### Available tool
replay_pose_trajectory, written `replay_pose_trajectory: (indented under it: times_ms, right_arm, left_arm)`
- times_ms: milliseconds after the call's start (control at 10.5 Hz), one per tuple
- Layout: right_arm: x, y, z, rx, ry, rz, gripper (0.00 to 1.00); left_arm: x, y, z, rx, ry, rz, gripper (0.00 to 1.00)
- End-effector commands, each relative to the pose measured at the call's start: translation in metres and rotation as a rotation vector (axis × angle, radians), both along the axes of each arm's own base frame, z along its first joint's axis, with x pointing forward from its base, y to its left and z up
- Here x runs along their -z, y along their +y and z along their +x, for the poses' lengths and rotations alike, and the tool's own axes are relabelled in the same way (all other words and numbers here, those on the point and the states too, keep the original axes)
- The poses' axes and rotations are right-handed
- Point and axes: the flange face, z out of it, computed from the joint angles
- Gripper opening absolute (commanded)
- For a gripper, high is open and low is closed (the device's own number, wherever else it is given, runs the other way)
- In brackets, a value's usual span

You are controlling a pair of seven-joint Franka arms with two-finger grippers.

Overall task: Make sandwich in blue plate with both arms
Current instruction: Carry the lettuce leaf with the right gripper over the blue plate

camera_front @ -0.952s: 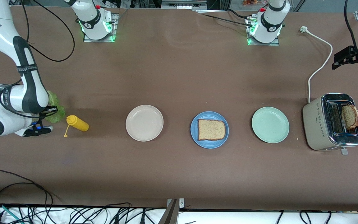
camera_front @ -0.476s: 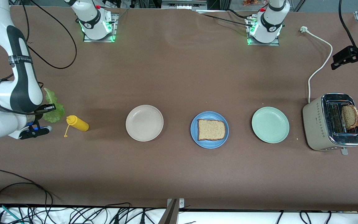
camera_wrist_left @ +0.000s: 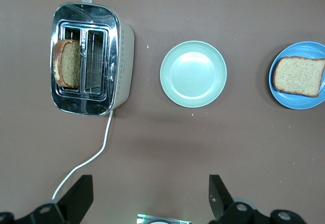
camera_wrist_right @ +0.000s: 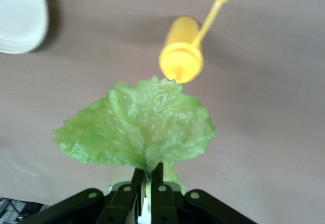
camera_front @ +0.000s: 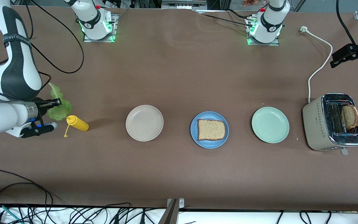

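1. Front view. Lettuce leaf now raised clear of the table and carried a little toward the plates, against its lower place at the right arm's end a second ago; pinched by its stem in the shut right gripper, above the table just beside the yellow squeeze bottle. Filling thus in hand and ready for carriage along the row. Blue plate at mid-table, well apart from that gripper, with one bread slice on it and the beige-white plate between. Mint-green plate next along, then the toaster near the edge at the left arm's end, second bread slice upright in its slot. Left gripper waiting aloft by that same edge.

2. Left wrist view. Left gripper with fingers spread wide, nothing between them, high over bare table. Toaster and toaster slice in sight below, untouched; top slice judged not yet fetched.

3. Right wrist view. Right gripper closed tight on the pale stem of the lettuce leaf, ruffled blade fanned out ahead of the fingertips. Squeeze bottle standing on the table underneath.
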Motion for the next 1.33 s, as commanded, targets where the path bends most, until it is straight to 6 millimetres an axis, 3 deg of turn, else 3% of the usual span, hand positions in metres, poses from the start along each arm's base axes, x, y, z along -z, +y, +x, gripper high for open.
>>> replay_pose_trajectory:
  times_ms: [0, 286, 571, 857, 1238]
  right_arm:
    - [-0.016, 0.067, 0.001, 0.082, -0.039, 0.085, 0.0]
    - [-0.023, 0.173, 0.003, 0.097, -0.194, 0.123, 0.0]
    - [0.002, 0.263, -0.009, 0.216, -0.239, 0.119, 0.0]
    - [0.024, 0.346, -0.023, 0.351, -0.221, 0.273, 0.0]
    - [0.062, 0.449, -0.055, 0.345, -0.334, 0.408, 0.0]
  left_arm:
    - [-0.004, 0.002, 0.005, -0.007, 0.008, 0.034, 1.0]
    - [-0.004, 0.006, 0.005, -0.012, 0.008, 0.034, 1.0]
    - [-0.004, 0.009, 0.005, -0.016, 0.009, 0.032, 1.0]
    - [-0.004, 0.009, 0.005, -0.016, 0.009, 0.032, 1.0]
    - [-0.004, 0.01, 0.005, -0.018, 0.007, 0.032, 1.0]
